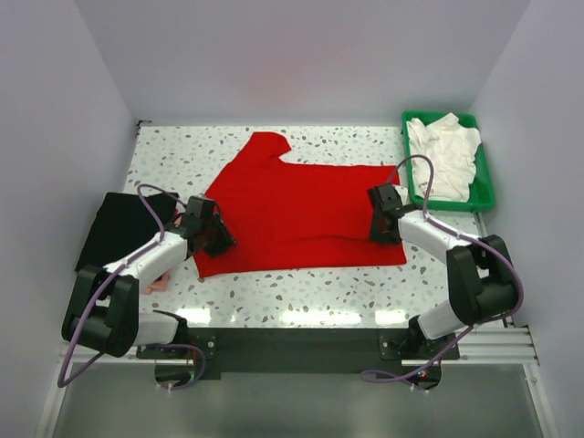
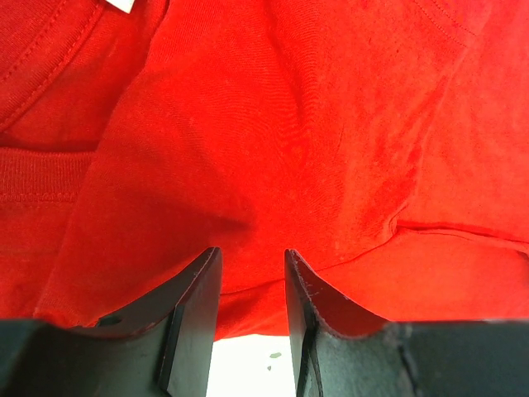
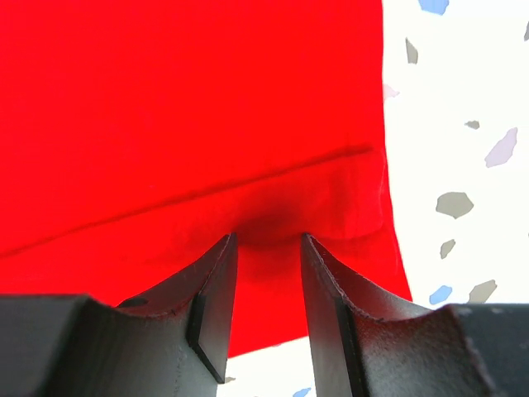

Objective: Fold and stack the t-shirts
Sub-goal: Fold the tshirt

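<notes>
Right, I have the red t-shirt spread flat in the middle of the tabletop, and its long axis runs from the left edge toward the right edge. The white neck label shows in the left wrist view, so the collar end lies to the left. The stitched hem is in the right wrist view, so the hem end lies to the right. One sleeve sticks out toward the far edge.

My left tool sits at the shirt's near-left corner, by the collar end. Its fingers are drawn partway together, with creases in the red cloth converging on them, but no cloth is pinched between them. My right tool is at the hem end, toward the near side. There the fabric puckers and darkens at the fingertips, but that one is opening and not clamped on the cloth either.

So each arm is over the end nearer to it, with the whole length of the shirt between them. I think the coming fold depends on keeping both ends level across that axis so the cloth goes over square.

The black t-shirt lies by the left edge. The white t-shirts are heaped in the green tray at the far-right corner.
</notes>
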You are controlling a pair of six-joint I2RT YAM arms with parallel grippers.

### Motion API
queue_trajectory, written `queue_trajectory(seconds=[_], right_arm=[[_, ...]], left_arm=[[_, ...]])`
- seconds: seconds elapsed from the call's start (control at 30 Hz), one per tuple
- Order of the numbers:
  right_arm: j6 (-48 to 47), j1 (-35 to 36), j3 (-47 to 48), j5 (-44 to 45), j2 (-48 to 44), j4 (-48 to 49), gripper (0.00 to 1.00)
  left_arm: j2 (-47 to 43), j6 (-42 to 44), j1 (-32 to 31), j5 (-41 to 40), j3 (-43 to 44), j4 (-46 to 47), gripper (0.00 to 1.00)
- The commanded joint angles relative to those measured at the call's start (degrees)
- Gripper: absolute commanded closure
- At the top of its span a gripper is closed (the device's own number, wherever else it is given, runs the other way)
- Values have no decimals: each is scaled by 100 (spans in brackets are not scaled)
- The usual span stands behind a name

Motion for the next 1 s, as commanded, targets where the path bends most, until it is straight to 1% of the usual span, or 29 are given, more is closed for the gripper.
queue_trajectory(seconds=[0.0,0.27,0.47,0.67,0.97], right_arm=[[10,-110,408,-10,169,154,60],[-60,-329,742,-151,240,146,59],[-52,-321,584,-221,73,181,57],[-69,-329,628,-213,20,146,55],[-95,-408,1427,-309,714,75,53]], left_arm=[[15,-1,-12,-86,-13,-22,59],[23,16,-12,-77,-22,-13,59],[23,16,-12,-50,-30,22,59],[23,16,-12,-24,5,49,59],[85,-36,-12,46,57,93,59]])
